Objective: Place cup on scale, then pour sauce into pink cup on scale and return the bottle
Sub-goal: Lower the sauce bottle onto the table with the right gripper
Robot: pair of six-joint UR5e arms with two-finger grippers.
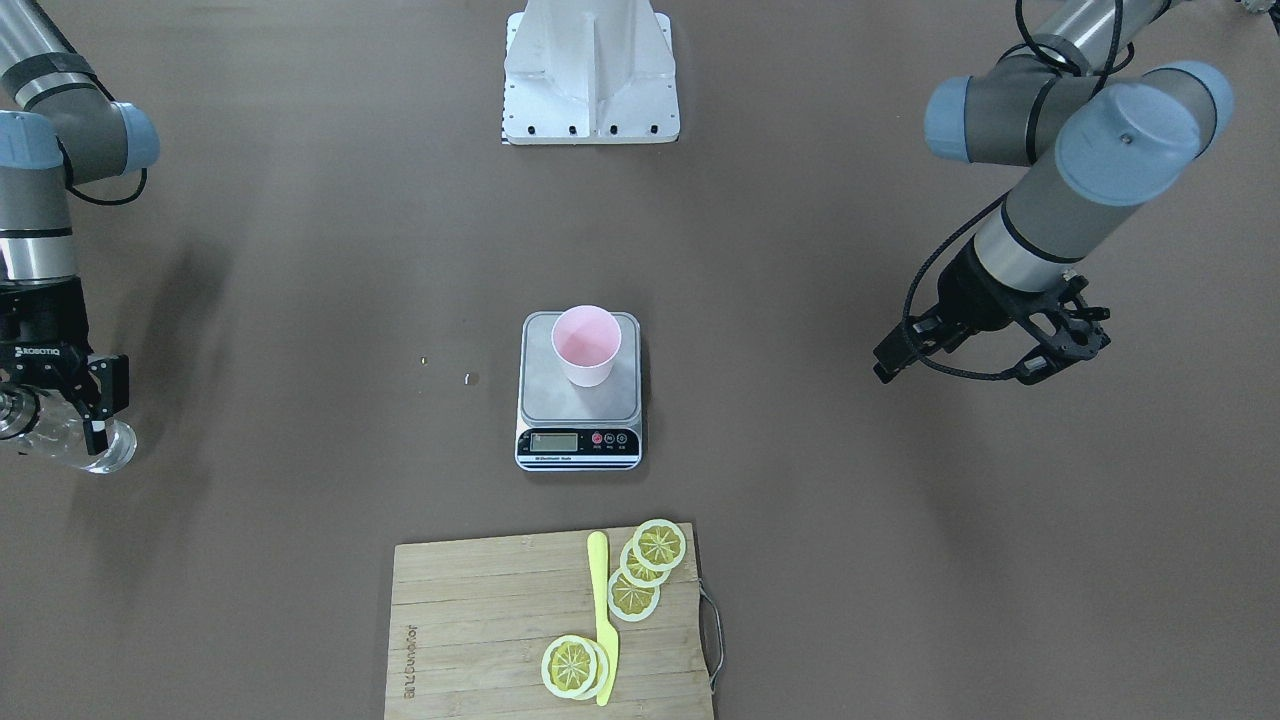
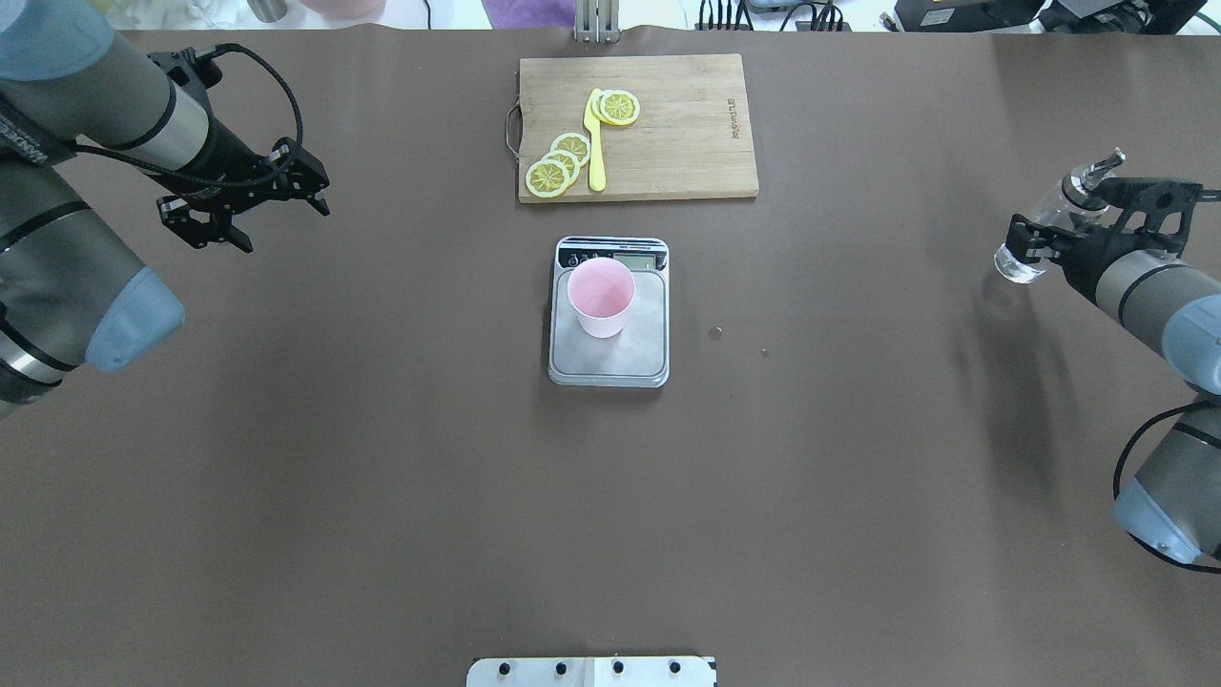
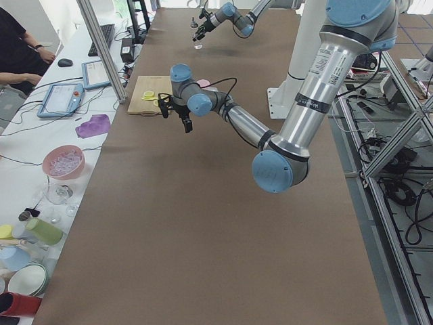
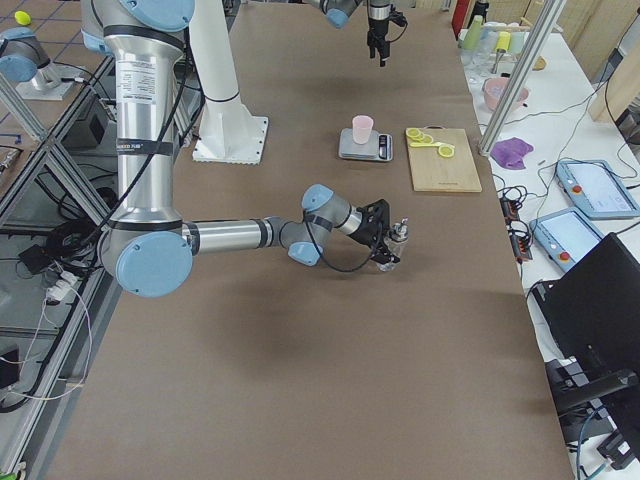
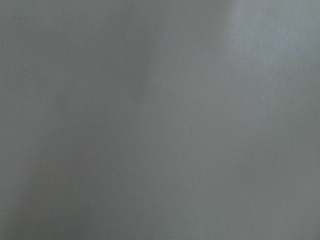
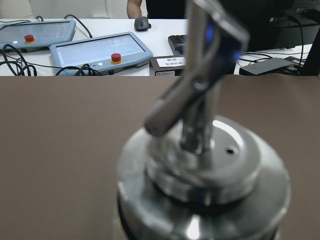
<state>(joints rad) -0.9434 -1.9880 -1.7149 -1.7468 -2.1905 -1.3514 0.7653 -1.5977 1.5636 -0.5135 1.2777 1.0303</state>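
My right pincer [image 2: 1040, 243] is clamped on the bottle [image 2: 1061, 205], tilted, out over the surface at 3 o'clock from the scale [image 2: 610, 358]. The cup [image 2: 601, 296] stands upright on its platform. My left pincer [image 2: 284, 226] hangs apart, empty, at 10 o'clock

One camera looks down from behind the robot [image 1: 590, 80], another faces it across the surface [image 2: 382, 477], both centred on the scale [image 2: 634, 348], two sight along it from either end, and the right wrist camera sits tight against the cap [image 6: 205, 170] of the bottle [image 2: 1013, 260].
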